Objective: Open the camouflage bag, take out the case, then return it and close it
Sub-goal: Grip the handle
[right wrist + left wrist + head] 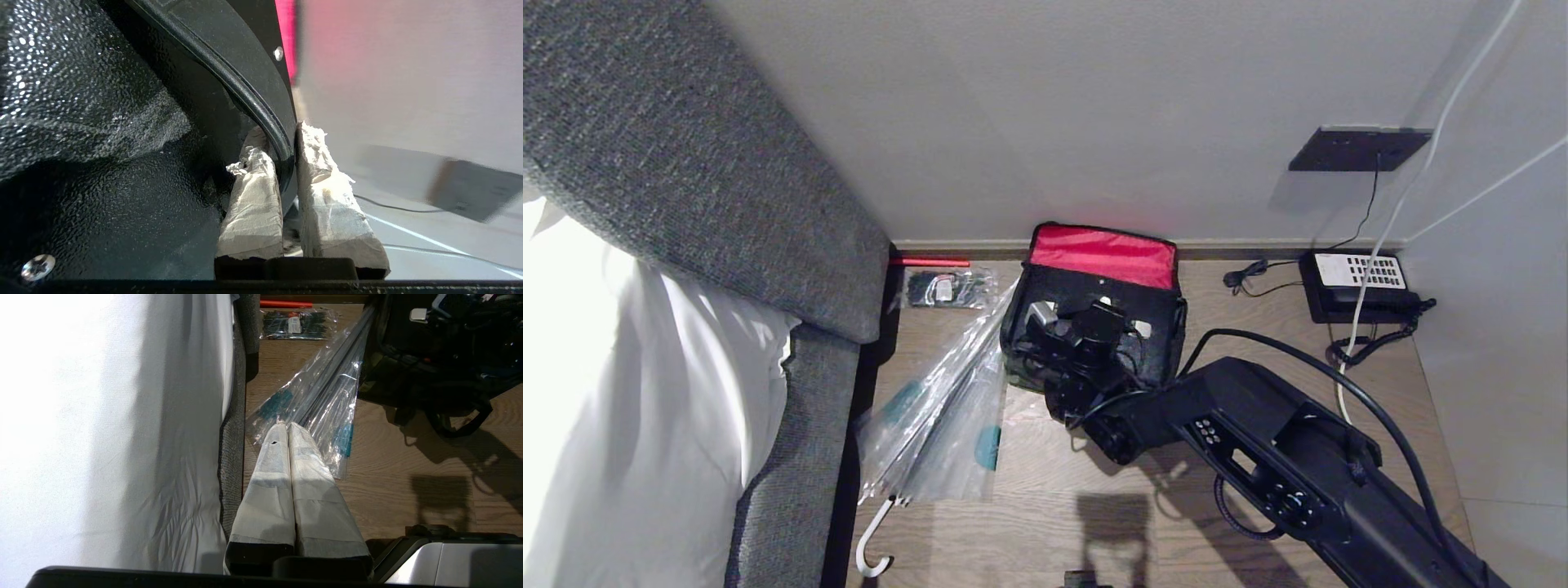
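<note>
Head view: right gripper [1086, 327] inside the open camouflage bag [1094, 327].
The bag stands on the wooden floor [1054, 474] near the wall [1094, 122], its red-lined lid [1103, 255] raised toward the wall. The right gripper's padded fingers [253, 204] are clenched on a black rimmed edge [261, 110] of what I judge is the case, directly between them. The left gripper [286, 428] is clenched empty, parked beside the wrapped umbrella [947, 408], farther away.

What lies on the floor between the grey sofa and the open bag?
In the head view, a clear plastic-wrapped umbrella lies on the wooden floor between the sofa and the bag, tip against the bag.
</note>
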